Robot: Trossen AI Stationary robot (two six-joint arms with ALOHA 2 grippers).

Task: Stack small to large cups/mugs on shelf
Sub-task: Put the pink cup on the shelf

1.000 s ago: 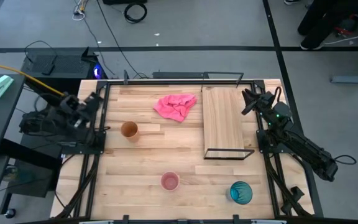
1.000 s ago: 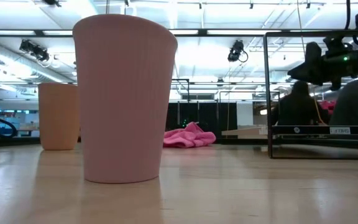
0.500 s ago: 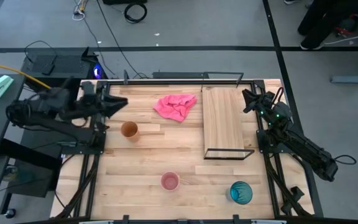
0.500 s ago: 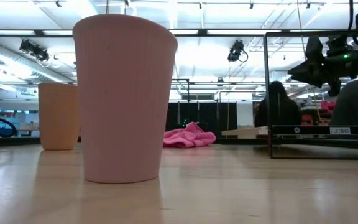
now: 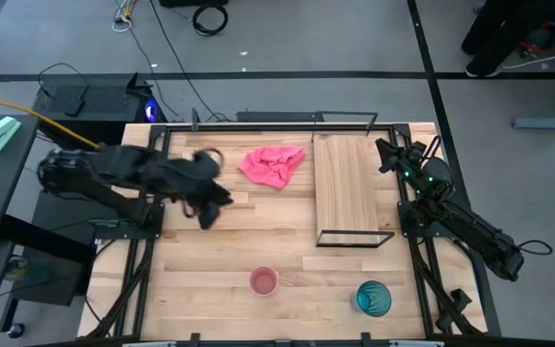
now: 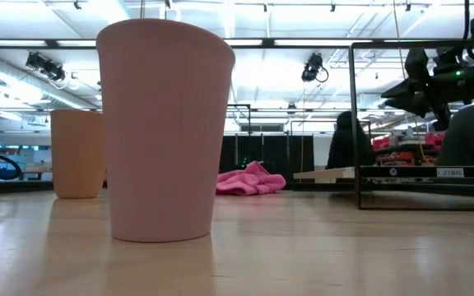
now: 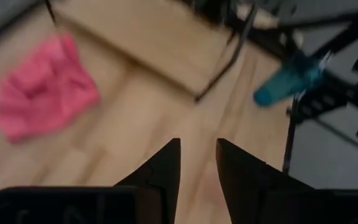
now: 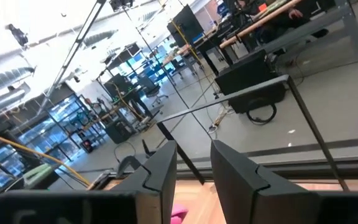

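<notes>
1. Left of centre in the high view, I have the left pincer (image 5: 210,207) out over the worktop (image 5: 287,260), covering the spot of the orange-brown cup (image 6: 77,154), which only the low view shows, standing upright at its left.
2. Its fingers (image 7: 166,171) stand slightly apart with nothing between them.
3. Near the bottom edge of the high view, the pink cup (image 5: 263,281) stands upright, and the teal-blue cup (image 5: 373,298) sits toward the lower right.
4. Right of centre, the shelf (image 5: 347,188) lies bare, with the pink cloth (image 5: 275,164) just left of it.
5. At the right edge, the right pincer (image 5: 386,157) waits beside the shelf, fingers (image 8: 160,174) parted and empty.
</notes>
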